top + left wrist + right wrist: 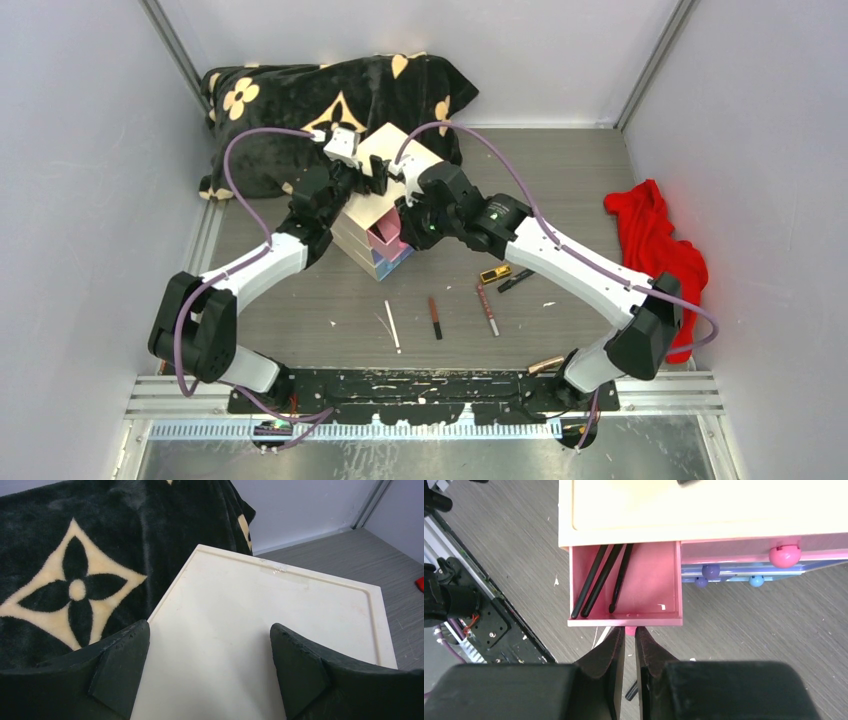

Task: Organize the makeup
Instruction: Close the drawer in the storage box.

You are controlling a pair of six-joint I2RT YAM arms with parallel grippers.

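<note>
Top view: both arms reach over the cream box; loose makeup lies on the table in front, i.e. white pencil, red-brown pencil, gold-black compact, black pencil. L wrist: left gripper spread wide w/ nothing held, over the box lid, beside the black blanket. R wrist: right gripper nearly closed, pinching the pink knob of the pulled-out pink drawer, w/ three thin black brushes inside on its left.

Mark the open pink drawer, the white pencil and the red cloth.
open pink drawer [651,580]: right wrist view, bare floor.
white pencil [392,327]: top external view, mid-shaft.
red cloth [655,240]: top external view, middle.
</note>
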